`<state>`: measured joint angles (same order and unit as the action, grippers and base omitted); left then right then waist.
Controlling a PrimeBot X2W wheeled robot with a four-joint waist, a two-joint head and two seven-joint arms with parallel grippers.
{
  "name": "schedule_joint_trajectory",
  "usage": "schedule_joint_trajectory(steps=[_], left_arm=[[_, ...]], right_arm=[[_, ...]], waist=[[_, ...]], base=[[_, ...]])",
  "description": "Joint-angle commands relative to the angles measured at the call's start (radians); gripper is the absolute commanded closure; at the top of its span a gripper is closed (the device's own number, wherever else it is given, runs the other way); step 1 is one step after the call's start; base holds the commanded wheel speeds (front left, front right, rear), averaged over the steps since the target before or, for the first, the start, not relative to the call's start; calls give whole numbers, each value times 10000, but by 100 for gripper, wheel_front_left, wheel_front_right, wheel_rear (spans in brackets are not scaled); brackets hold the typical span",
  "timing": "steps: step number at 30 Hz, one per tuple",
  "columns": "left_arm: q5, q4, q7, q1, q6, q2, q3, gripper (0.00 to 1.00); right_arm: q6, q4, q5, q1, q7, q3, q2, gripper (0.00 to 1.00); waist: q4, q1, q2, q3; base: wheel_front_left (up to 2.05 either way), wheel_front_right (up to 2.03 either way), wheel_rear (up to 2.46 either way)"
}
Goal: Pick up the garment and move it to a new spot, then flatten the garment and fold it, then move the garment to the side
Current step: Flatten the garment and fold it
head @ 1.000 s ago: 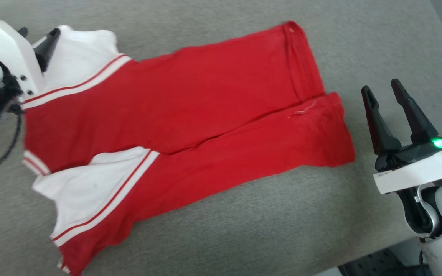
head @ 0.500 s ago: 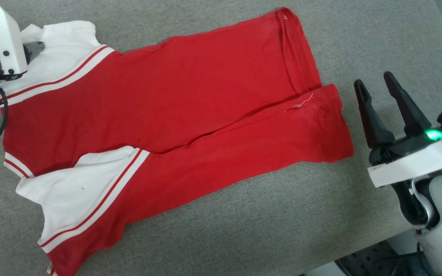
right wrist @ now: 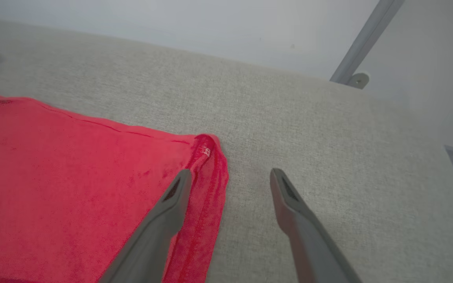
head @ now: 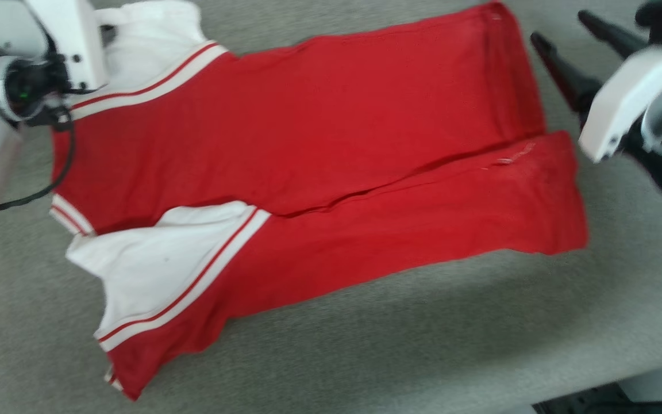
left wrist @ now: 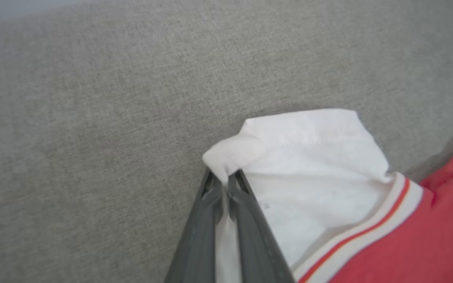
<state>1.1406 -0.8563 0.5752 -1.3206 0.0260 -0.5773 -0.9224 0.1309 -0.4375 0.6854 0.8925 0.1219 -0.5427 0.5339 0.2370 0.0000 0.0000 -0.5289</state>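
The garment (head: 319, 144), red with white sleeves, lies folded lengthwise on the grey table (head: 423, 333), sleeves at the left and hem at the right. In the left wrist view my left gripper (left wrist: 223, 177) is shut on the edge of the far white sleeve (left wrist: 313, 157), cloth bunched between its tips. In the head view the white housing of that wrist (head: 72, 40) hides the fingers. My right gripper (head: 559, 26) stands open at the hem's far corner. In the right wrist view my right gripper (right wrist: 230, 173) has one finger over the red hem (right wrist: 207, 188) and the other over bare table.
A black cable (head: 61, 167) hangs from the left wrist over the garment's collar end. The table's front edge (head: 641, 368) runs across the lower right. A grey metal pole (right wrist: 364, 43) stands beyond the table's far side.
My left gripper has shut on the white sleeve. The right arm has come down toward the hem's far corner, still open. The head camera has shifted, so the whole picture moved.
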Motion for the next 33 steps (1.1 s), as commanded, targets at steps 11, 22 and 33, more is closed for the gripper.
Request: schedule_joint_trajectory(steps=[11,22,33], left_arm=[[-165,-654,-649,-73,680,1239,-362,100],[662,-290,-2032,206,1051,1601,210,100],[1956,4394,-3363,2928,1053,-343,68,100]], right_arm=[[-4,-2523,1828,2724,3332,-1950,-49,0],[-4,-2765,2694,2606,2656,-2632,495,100],[-4,-1373,3347,1020,1873,-2969,1656,100]], waist=[[-1241,0,0,-503],[-1779,0,0,549],[-2342,0,0,1971]], base=[[0,0,0],[0,0,0],[0,0,0]])
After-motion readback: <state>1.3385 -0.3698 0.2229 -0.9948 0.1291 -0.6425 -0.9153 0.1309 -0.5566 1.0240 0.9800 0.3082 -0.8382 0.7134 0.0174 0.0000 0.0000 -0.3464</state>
